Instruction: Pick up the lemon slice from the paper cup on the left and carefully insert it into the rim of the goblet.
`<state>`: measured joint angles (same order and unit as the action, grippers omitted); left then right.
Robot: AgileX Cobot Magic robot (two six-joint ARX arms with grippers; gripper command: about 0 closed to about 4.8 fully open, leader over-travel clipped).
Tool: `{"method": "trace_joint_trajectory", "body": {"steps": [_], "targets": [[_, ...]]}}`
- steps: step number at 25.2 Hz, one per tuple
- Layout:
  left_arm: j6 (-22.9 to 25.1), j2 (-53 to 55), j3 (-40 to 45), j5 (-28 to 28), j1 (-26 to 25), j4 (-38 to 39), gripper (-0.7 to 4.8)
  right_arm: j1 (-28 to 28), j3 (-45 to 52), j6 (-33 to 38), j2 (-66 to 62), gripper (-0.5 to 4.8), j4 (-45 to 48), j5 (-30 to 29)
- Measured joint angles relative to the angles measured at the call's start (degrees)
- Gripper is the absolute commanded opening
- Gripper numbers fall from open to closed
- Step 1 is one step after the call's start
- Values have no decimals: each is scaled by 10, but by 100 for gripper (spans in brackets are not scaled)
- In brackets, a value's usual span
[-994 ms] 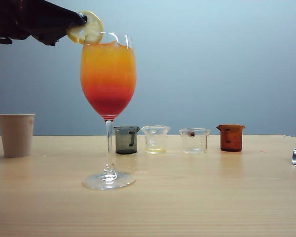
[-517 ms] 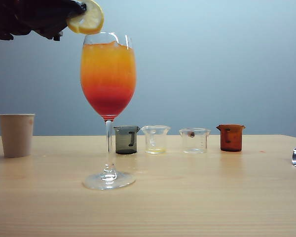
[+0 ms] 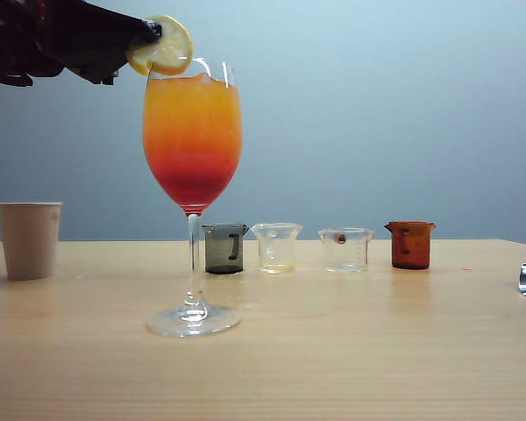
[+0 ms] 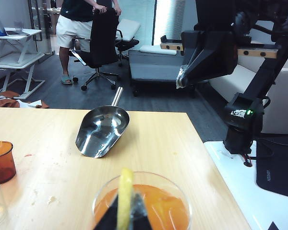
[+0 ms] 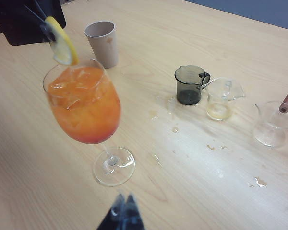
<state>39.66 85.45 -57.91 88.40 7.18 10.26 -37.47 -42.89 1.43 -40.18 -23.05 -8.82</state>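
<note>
The goblet stands on the table. Well left of it sits the paper cup. Behind and right of it four beakers stand in a row. The lemon slice hangs over its left rim, pinched by the left gripper. The right gripper hovers before the goblet's foot.

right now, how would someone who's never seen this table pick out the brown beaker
Start at the tall goblet, where the left gripper holds the lemon slice. Behind its foot stands a row of four small beakers. The brown beaker is the right-hand end one, the only orange-brown one; the others are grey or clear.
</note>
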Motion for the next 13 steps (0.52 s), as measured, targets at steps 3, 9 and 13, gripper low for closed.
{"method": "trace_joint_trajectory", "body": {"steps": [3,9,13], "targets": [[0,0,0,0,2,0,-6,0,0,0,0,-6,0,0],[0,0,0,-1,21,-2,-6,0,0,0,-2,-6,0,0],[0,0,0,-6,21,-2,-6,0,0,0,-4,-6,0,0]]}}
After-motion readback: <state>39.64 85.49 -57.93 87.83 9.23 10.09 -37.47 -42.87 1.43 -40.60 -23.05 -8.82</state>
